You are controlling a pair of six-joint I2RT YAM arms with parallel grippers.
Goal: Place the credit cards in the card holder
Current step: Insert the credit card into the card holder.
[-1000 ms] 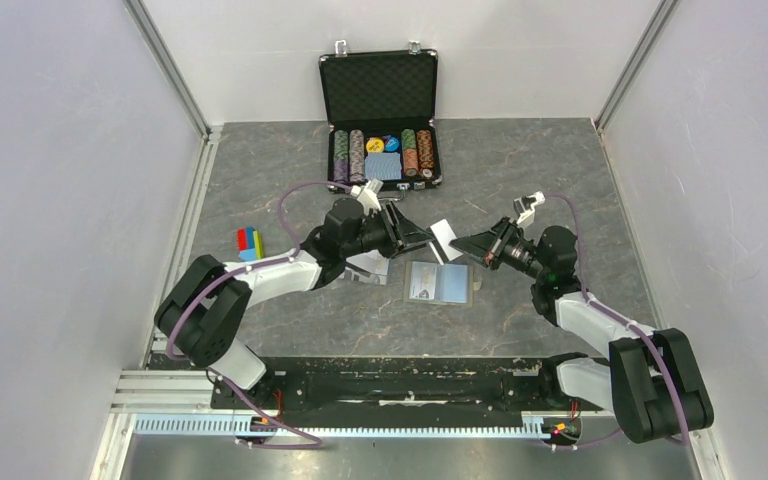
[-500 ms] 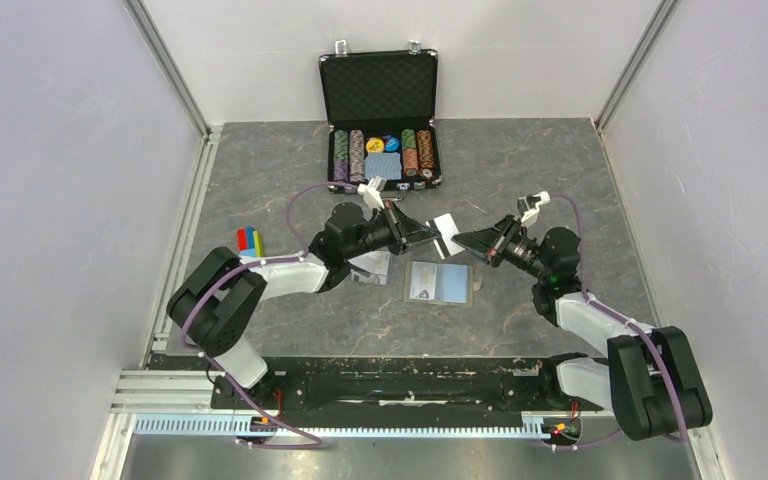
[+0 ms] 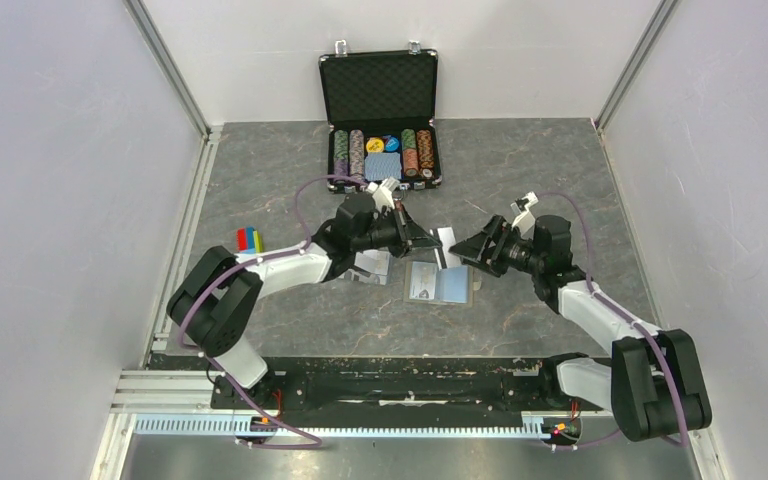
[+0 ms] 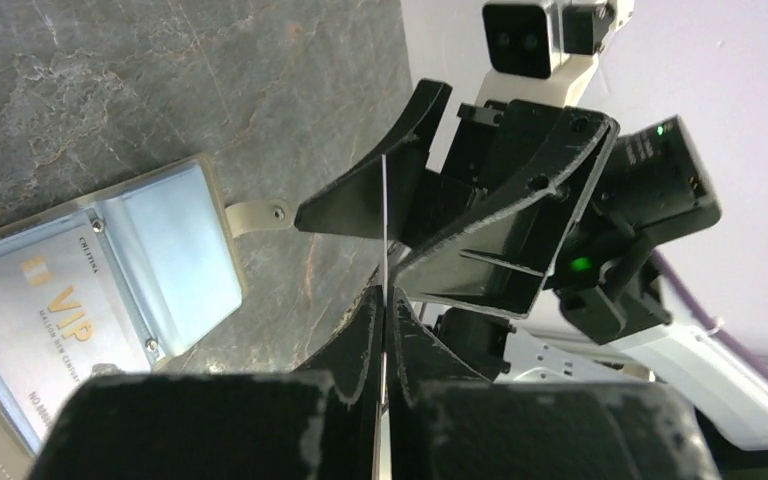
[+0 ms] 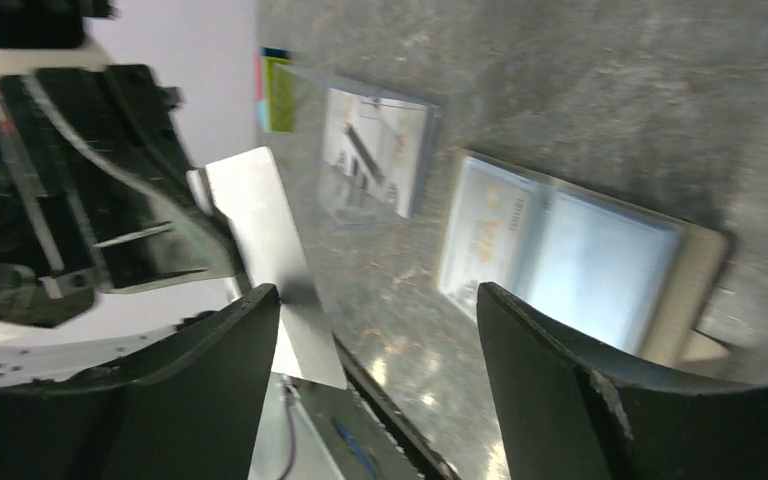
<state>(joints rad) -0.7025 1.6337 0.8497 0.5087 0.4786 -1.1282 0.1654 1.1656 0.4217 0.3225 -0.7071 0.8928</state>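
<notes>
A whitish-grey rectangular credit card is held above the grey stone-patterned table, pinched by the closed left gripper. The right gripper, at the card's 3 o'clock, is spread open. The taupe folding card holder is laid open at its 6 o'clock, with a second whitish card tucked in its 9 o'clock half.

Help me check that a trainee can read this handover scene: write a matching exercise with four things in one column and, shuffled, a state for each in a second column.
Things
1. left gripper
2. right gripper
3. card holder
4. poker-chip case

States
A. lid up, at the far edge of the table
B. shut on a credit card
C. open wide
D. spread open, lying flat on the table

Pairs: 1-B, 2-C, 3-D, 4-A
</notes>
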